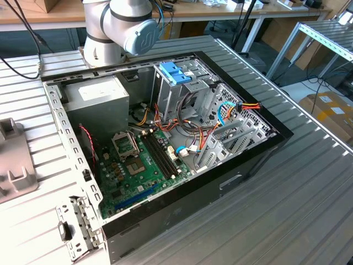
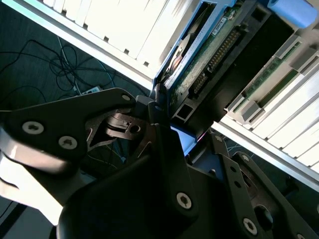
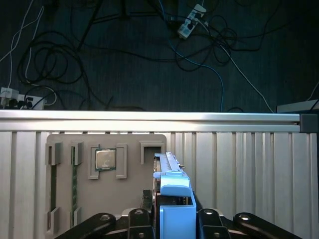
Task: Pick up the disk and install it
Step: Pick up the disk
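While the ribbed metal table (image 1: pixel 287 221) is carrying everything, the open computer case (image 1: pixel 182 210) is lying on its side as the largest thing on it, and the arm (image 1: pixel 124 25) is rising just behind the case. Inside the case, a grey power-supply box (image 1: pixel 102 102) is sitting in the corner nearest the arm, a green motherboard (image 1: pixel 135 171) is lying flat on the case floor, and a metal drive cage (image 1: pixel 190 96) is standing toward the exterior view's right with a pale blue bracket (image 1: pixel 175 72) resting on top of it. Coloured cables (image 1: pixel 234 107) are trailing loosely between the cage and the motherboard.

Close beside the case, a grey fixture tray (image 3: pixel 134 191) is lying on the table near its edge, holding a square processor chip (image 3: pixel 105 160) in one recess and a green memory stick (image 3: pixel 75 184) in a slot beside it.

At the tray's edge, the gripper (image 3: pixel 174 224) is holding the disk (image 3: pixel 172 199) edge-on. In the second wrist view the dark fingers (image 2: pixel 164 144) are pressing narrowly against the blue-railed sides of the disk (image 2: pixel 199 59), whose green circuit board is showing. Beyond the table's rim, floor cables (image 3: pixel 149 50) and a power strip (image 3: pixel 189 25) are lying on the dark floor.
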`<state>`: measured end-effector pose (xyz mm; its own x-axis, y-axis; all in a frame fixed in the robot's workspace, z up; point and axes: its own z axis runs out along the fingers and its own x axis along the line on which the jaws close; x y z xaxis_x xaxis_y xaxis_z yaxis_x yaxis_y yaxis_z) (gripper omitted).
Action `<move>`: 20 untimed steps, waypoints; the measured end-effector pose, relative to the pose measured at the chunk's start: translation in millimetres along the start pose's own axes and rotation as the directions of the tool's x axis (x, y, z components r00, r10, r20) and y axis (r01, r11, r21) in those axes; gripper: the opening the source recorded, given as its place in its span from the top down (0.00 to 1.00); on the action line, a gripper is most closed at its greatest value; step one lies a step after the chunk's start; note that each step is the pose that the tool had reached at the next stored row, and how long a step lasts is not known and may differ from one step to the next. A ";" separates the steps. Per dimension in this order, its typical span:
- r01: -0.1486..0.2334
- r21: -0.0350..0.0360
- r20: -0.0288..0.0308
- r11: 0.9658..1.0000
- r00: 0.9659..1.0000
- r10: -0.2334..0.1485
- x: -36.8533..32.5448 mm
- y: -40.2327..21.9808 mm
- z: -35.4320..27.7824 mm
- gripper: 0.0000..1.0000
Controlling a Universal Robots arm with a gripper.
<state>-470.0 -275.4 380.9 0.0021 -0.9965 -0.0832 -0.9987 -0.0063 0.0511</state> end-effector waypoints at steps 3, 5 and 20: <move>0.000 0.000 0.000 1.000 1.000 0.000 -0.1 0.0 -1.1 0.63; 0.000 0.000 0.000 1.000 1.000 0.000 -0.1 0.1 -1.6 0.63; 0.000 0.000 0.000 1.000 1.000 0.000 -0.4 0.3 -4.9 0.63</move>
<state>-470.0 -275.4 385.9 0.0020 -0.9965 -0.0832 -0.9987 -0.0062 0.0513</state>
